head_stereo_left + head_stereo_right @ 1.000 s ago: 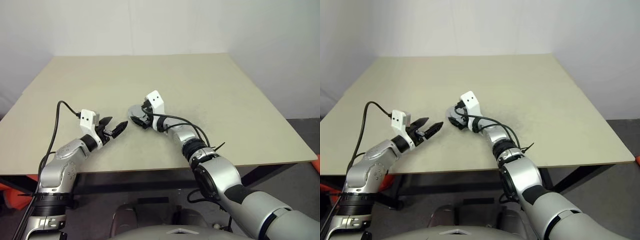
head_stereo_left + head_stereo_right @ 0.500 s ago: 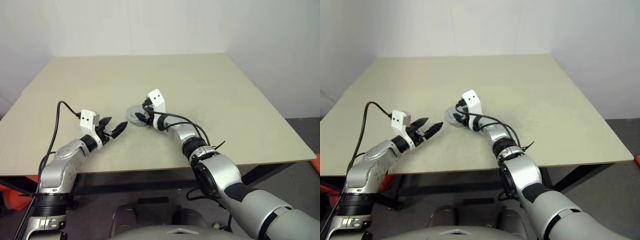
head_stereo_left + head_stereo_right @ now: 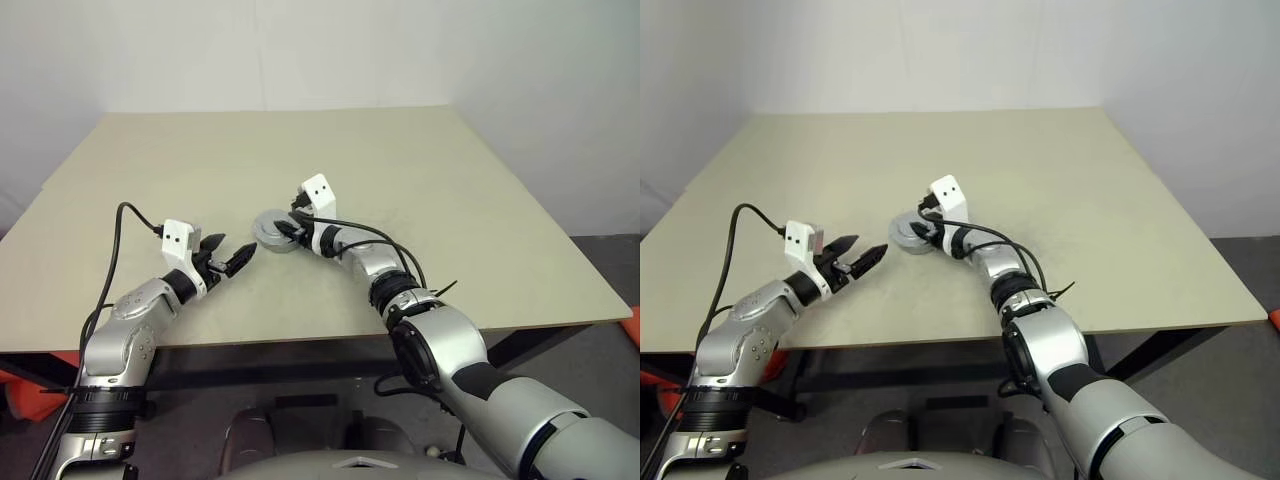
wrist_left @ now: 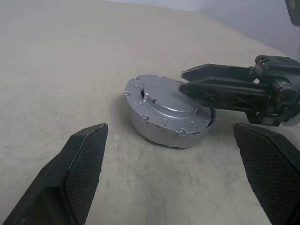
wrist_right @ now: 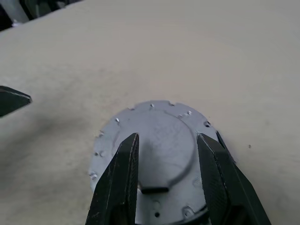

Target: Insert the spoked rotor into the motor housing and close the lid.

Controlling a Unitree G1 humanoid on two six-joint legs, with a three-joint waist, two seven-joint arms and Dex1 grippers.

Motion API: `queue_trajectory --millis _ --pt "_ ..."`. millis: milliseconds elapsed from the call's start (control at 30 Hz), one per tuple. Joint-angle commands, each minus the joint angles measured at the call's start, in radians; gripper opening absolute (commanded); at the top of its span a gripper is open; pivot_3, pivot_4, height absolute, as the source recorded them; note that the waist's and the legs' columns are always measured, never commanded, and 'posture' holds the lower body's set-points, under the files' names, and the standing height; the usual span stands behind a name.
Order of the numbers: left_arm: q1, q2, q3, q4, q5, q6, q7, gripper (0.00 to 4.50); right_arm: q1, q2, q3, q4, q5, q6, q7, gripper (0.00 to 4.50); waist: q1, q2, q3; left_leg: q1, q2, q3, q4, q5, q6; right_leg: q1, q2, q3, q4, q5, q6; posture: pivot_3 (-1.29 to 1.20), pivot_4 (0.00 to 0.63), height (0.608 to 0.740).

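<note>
The motor housing (image 4: 157,130) sits near the middle of the table with the lid (image 5: 161,124) lying on top of it. The spoked rotor is hidden. My right gripper (image 3: 285,230) reaches over the lid from the right. Its two fingers stand partly apart just above the lid's raised centre, with nothing clamped between them. My left gripper (image 3: 238,250) hovers a little to the left of the housing, pointing at it. It is wide open and holds nothing.
The beige table (image 3: 450,180) stretches bare all around the housing. Its front edge lies close below both arms. A black cable (image 3: 115,250) loops from the left wrist.
The right gripper's fingers have drawn closer together over the lid, from wide open to partly apart. The left arm has stayed still.
</note>
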Motion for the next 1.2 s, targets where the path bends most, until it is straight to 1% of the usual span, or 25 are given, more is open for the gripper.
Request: queue_trajectory --millis 33,133,233,367,400,433,467,533,567,833,967,1100,1200 --pt "-0.011 0.003 0.018 -0.02 0.004 -0.017 -0.008 4.5 -0.032 0.023 -0.002 -0.044 0.012 -0.011 0.016 2.14 0.0 0.0 0.0 0.0 0.0 0.0 0.0 0.0 0.0 0.0 0.0 0.0 0.0 0.0 0.0 0.0 0.0 0.74" --pt "-0.008 0.004 0.02 -0.023 0.004 -0.015 -0.008 4.5 -0.027 0.032 0.013 -0.044 -0.006 -0.025 0.013 2.14 0.002 0.0 0.0 0.0 0.0 0.0 0.0 0.0 0.0 0.0 0.0 0.0 0.0 0.0 0.0 0.0 0.0 0.74" --pt "-0.006 0.003 0.021 -0.027 0.003 -0.012 -0.007 4.5 -0.026 0.032 0.016 -0.017 -0.019 -0.03 -0.021 2.14 0.001 0.0 0.0 0.0 0.0 0.0 0.0 0.0 0.0 0.0 0.0 0.0 0.0 0.0 0.0 0.0 0.0 0.74" --pt "-0.002 0.002 0.016 -0.032 0.007 -0.013 -0.005 4.5 -0.026 0.029 0.014 -0.009 -0.017 -0.033 -0.012 2.14 0.0 0.0 0.0 0.0 0.0 0.0 0.0 0.0 0.0 0.0 0.0 0.0 0.0 0.0 0.0 0.0 0.0 0.74" --pt "-0.001 0.001 0.016 -0.032 0.007 -0.013 -0.005 4.5 -0.025 0.028 0.016 -0.012 -0.018 -0.037 -0.003 2.5 0.0 0.0 0.0 0.0 0.0 0.0 0.0 0.0 0.0 0.0 0.0 0.0 0.0 0.0 0.0 0.0 0.0 0.74" --pt "-0.001 0.001 0.015 -0.032 0.008 -0.013 -0.005 4.5 -0.023 0.028 0.019 -0.013 -0.021 -0.04 -0.001 2.67 0.0 0.0 0.0 0.0 0.0 0.0 0.0 0.0 0.0 0.0 0.0 0.0 0.0 0.0 0.0 0.0 0.0 0.74" --pt "-0.001 0.001 0.015 -0.032 0.008 -0.013 -0.005 4.5 -0.023 0.028 0.024 -0.014 -0.027 -0.045 -0.007 2.96 0.0 0.0 0.0 0.0 0.0 0.0 0.0 0.0 0.0 0.0 0.0 0.0 0.0 0.0 0.0 0.0 0.0 0.74" --pt "-0.002 0.001 0.015 -0.031 0.009 -0.013 -0.005 4.5 -0.023 0.028 0.032 -0.013 -0.04 -0.055 -0.02 3.73 0.0 0.0 0.0 0.0 0.0 0.0 0.0 0.0 0.0 0.0 0.0 0.0 0.0 0.0 0.0 0.0 0.0 0.74" --pt "-0.001 0.0 0.015 -0.031 0.009 -0.014 -0.005 4.5 -0.023 0.029 0.034 -0.012 -0.044 -0.058 -0.021 4.02 0.0 0.0 0.0 0.0 0.0 0.0 0.0 0.0 0.0 0.0 0.0 0.0 0.0 0.0 0.0 0.0 0.0 0.74" --pt "0.001 0.002 0.019 -0.033 0.007 -0.016 -0.012 4.5 -0.014 0.032 0.055 0.004 -0.073 -0.062 -0.026 4.02 0.0 0.0 0.0 0.0 0.0 0.0 0.0 0.0 0.0 0.0 0.0 0.0 0.0 0.0 0.0 0.0 0.0 0.74" --pt "-0.025 -0.01 0.032 -0.029 0.008 -0.052 -0.007 4.5 -0.036 0.019 0.015 -0.003 -0.041 -0.062 -0.05 4.02 0.0 0.0 0.0 0.0 0.0 0.0 0.0 0.0 0.0 0.0 0.0 0.0 0.0 0.0 0.0 0.0 0.0 0.74" --pt "-0.073 -0.007 0.039 0.005 0.038 -0.114 -0.008 4.5 -0.065 -0.012 -0.038 -0.079 0.023 -0.054 0.007 4.02 0.001 0.0 0.0 0.0 0.0 0.0 0.0 0.0 0.0 0.0 0.0 0.0 0.0 0.0 0.0 0.0 0.0 0.74" --pt "-0.109 -0.003 0.035 0.066 0.07 -0.17 -0.025 4.5 -0.084 -0.05 -0.075 -0.144 0.062 -0.042 0.01 4.02 0.001 0.0 0.0 0.0 0.0 0.0 0.0 0.0 0.0 0.0 0.0 0.0 0.0 0.0 0.0 0.0 0.0 0.74"
